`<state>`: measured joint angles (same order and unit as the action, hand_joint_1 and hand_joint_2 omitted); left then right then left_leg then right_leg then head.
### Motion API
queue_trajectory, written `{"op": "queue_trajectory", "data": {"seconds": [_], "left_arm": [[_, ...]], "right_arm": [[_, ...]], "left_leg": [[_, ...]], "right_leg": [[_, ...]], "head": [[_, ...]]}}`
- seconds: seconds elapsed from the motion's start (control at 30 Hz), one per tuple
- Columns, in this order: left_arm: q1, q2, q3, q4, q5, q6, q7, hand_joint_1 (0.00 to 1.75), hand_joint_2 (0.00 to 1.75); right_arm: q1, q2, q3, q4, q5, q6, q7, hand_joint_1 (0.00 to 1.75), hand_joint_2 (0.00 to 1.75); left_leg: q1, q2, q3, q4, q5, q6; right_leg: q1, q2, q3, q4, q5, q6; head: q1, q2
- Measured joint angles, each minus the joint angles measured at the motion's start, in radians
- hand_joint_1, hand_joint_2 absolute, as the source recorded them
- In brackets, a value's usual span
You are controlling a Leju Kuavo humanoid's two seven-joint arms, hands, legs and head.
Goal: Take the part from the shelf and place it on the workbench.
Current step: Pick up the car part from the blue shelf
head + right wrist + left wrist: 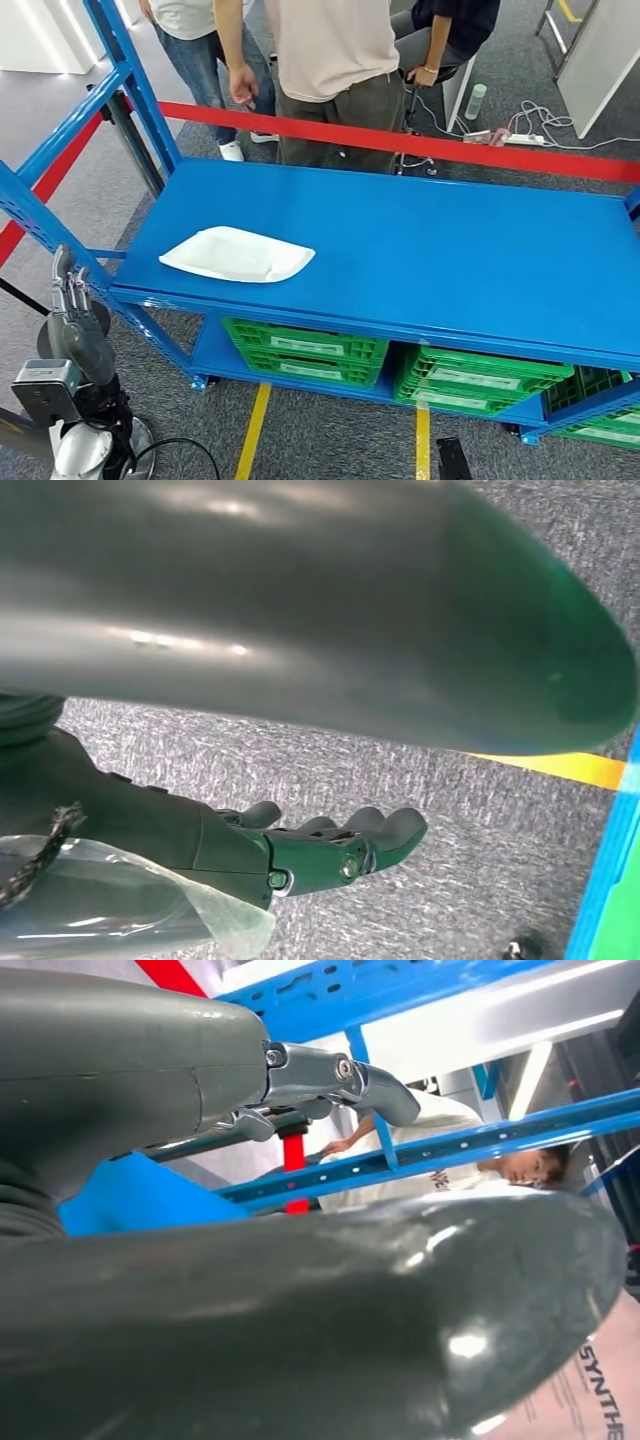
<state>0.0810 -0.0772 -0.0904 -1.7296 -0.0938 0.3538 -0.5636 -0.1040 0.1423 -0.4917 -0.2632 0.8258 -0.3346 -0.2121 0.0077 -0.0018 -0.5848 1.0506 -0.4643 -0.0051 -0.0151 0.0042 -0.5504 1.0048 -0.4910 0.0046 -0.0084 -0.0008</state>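
the white part [238,255] lies flat on the blue shelf [453,250], left of the middle; the left hand [72,300] waits at lower left, fingers apart, empty; the right hand [332,850] hangs over the grey floor [468,810], fingers straight, empty.

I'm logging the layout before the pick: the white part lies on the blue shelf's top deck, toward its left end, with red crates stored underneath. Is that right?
Almost. The head view shows the white part on the blue shelf's top deck toward its left end, but the crates underneath are green, not red.
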Motion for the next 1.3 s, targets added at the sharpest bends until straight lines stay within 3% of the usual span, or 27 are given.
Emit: {"op": "queue_trajectory", "data": {"seconds": [0.17,0.23,0.3,0.33,0.37,0.4,0.47,0.53,0.63,0.7,0.8,0.83,0.87,0.9,1.0,1.07,1.13,1.2,1.23,1.3], "left_arm": [[-0.001,-0.001,0.000,0.000,0.001,0.001,0.000,0.00,0.00],[-0.002,-0.002,0.000,0.000,0.003,0.002,-0.001,0.00,0.00],[-0.002,-0.002,0.000,0.000,0.006,0.002,-0.001,0.00,0.00],[-0.001,-0.002,0.000,0.000,0.007,0.002,-0.001,0.00,0.00],[-0.001,-0.002,0.000,0.000,0.009,0.002,-0.001,0.00,0.00],[-0.001,-0.002,0.000,0.000,0.010,0.003,-0.001,0.00,0.00],[-0.001,-0.002,0.000,0.000,0.010,0.003,-0.001,0.00,0.00],[-0.003,-0.002,0.000,0.000,0.007,0.004,-0.002,0.00,0.00],[-0.012,0.001,0.001,0.004,-0.017,0.016,-0.001,0.00,0.00],[-0.029,0.009,0.003,0.010,-0.038,0.024,0.004,0.00,0.00],[-0.054,0.023,0.008,0.031,-0.063,0.028,0.016,0.00,0.00],[-0.058,0.028,0.010,0.040,-0.071,0.028,0.020,0.00,0.00],[-0.062,0.034,0.012,0.050,-0.081,0.026,0.025,0.00,0.00],[-0.068,0.040,0.014,0.059,-0.094,0.023,0.029,0.00,0.00],[-0.098,0.064,0.017,0.086,-0.139,-0.008,0.039,0.00,0.00],[-0.123,0.087,0.017,0.107,-0.161,-0.047,0.042,0.00,0.00],[-0.150,0.116,0.017,0.139,-0.187,-0.095,0.050,0.00,0.00],[-0.179,0.143,0.017,0.177,-0.222,-0.134,0.066,0.00,0.00],[-0.195,0.155,0.017,0.197,-0.241,-0.145,0.074,0.00,0.00],[-0.223,0.178,0.019,0.240,-0.271,-0.158,0.090,0.00,0.00]], "right_arm": [[-0.003,0.000,0.000,0.000,0.001,0.000,0.000,0.00,0.00],[-0.005,0.000,0.000,0.000,0.001,0.000,0.000,0.00,0.00],[-0.004,0.000,0.000,0.000,0.001,0.000,0.001,0.00,0.00],[-0.003,0.000,0.000,0.000,0.001,0.000,0.001,0.00,0.00],[-0.001,0.000,0.000,0.000,0.001,0.000,0.001,0.00,0.00],[-0.001,0.000,0.000,0.000,0.001,0.000,0.001,0.00,0.00],[-0.003,0.000,0.000,0.000,0.002,-0.001,0.001,0.00,0.00],[-0.007,0.000,0.000,0.000,0.008,-0.001,0.002,0.00,0.00],[-0.007,0.000,0.001,0.000,0.018,0.000,0.004,0.00,0.00],[-0.010,0.000,0.001,0.000,0.022,0.003,0.007,0.00,0.00],[-0.014,0.000,0.002,0.000,0.028,0.008,0.010,0.00,0.00],[-0.014,0.000,0.002,0.000,0.029,0.010,0.011,0.00,0.00],[-0.014,0.000,0.002,0.000,0.029,0.011,0.011,0.00,0.00],[-0.015,0.000,0.002,0.000,0.031,0.014,0.011,0.00,0.00],[-0.021,0.000,0.007,0.000,0.037,0.025,0.012,0.00,0.00],[-0.026,0.000,0.014,0.000,0.043,0.033,0.017,0.00,0.00],[-0.032,0.000,0.019,0.000,0.050,0.042,0.023,0.00,0.00],[-0.039,-0.001,0.024,0.000,0.053,0.048,0.027,0.00,0.00],[-0.042,-0.002,0.027,0.000,0.054,0.050,0.029,0.00,0.00],[-0.045,-0.003,0.032,0.000,0.054,0.054,0.033,0.00,0.00]], "left_leg": [[-0.002,0.000,0.014,-0.041,0.001,0.028],[0.001,0.001,0.017,-0.049,0.005,0.038],[-0.002,0.002,0.016,-0.048,0.005,0.040],[-0.004,0.002,0.016,-0.048,0.004,0.041],[-0.006,0.002,0.017,-0.048,0.004,0.042],[-0.007,0.001,0.018,-0.048,0.003,0.042],[-0.011,0.000,0.021,-0.047,0.001,0.040],[-0.015,-0.001,0.018,-0.043,-0.001,0.033],[-0.014,-0.001,0.015,-0.039,-0.001,0.021],[-0.011,-0.001,0.002,-0.003,-0.028,0.009],[-0.005,0.000,-0.075,0.172,-0.116,-0.007],[-0.003,0.000,-0.097,0.221,-0.129,-0.010],[-0.002,0.000,-0.106,0.237,-0.123,-0.011],[-0.001,0.000,-0.097,0.215,-0.099,-0.010],[-0.004,0.000,-0.012,0.027,-0.003,0.003],[-0.008,0.000,0.014,-0.036,0.007,0.012],[-0.010,0.000,0.013,-0.044,0.007,0.021],[-0.006,0.001,0.015,-0.052,0.013,0.031],[-0.003,0.002,0.015,-0.056,0.016,0.035],[-0.002,0.004,0.013,-0.057,0.017,0.039]], "right_leg": [[0.000,-0.003,-0.009,0.003,-0.009,0.027],[0.000,-0.003,-0.050,0.082,-0.055,0.033],[0.001,-0.003,-0.120,0.223,-0.113,0.034],[0.002,-0.003,-0.145,0.270,-0.122,0.034],[0.002,-0.003,-0.152,0.278,-0.111,0.033],[0.003,-0.003,-0.138,0.245,-0.083,0.030],[0.005,-0.003,-0.072,0.106,-0.015,0.022],[0.007,-0.002,-0.023,0.011,0.012,0.015],[0.008,-0.001,-0.015,-0.003,0.012,0.003],[0.005,-0.002,-0.012,-0.007,0.016,-0.008],[0.004,-0.003,-0.011,-0.009,0.018,-0.016],[0.004,-0.003,-0.011,-0.009,0.017,-0.016],[0.004,-0.003,-0.011,-0.008,0.017,-0.017],[0.004,-0.002,-0.010,-0.008,0.017,-0.016],[0.006,-0.001,-0.007,-0.007,0.015,-0.013],[0.009,-0.001,-0.011,-0.007,0.016,-0.005],[0.009,-0.002,-0.016,-0.008,0.019,0.006],[0.008,-0.002,-0.029,0.012,0.003,0.016],[0.008,-0.002,-0.048,0.048,-0.019,0.020],[0.005,-0.002,-0.110,0.172,-0.079,0.026]], "head": [[0.002,0.000],[0.007,0.000],[0.011,0.000],[0.011,0.000],[0.011,0.000],[0.011,0.000],[0.011,0.000],[0.010,0.000],[0.010,0.000],[0.007,0.000],[0.003,0.000],[0.003,0.000],[0.003,0.000],[0.003,0.000],[0.003,0.000],[0.004,0.000],[0.004,0.000],[0.006,0.000],[0.008,0.000],[0.012,0.000]]}}
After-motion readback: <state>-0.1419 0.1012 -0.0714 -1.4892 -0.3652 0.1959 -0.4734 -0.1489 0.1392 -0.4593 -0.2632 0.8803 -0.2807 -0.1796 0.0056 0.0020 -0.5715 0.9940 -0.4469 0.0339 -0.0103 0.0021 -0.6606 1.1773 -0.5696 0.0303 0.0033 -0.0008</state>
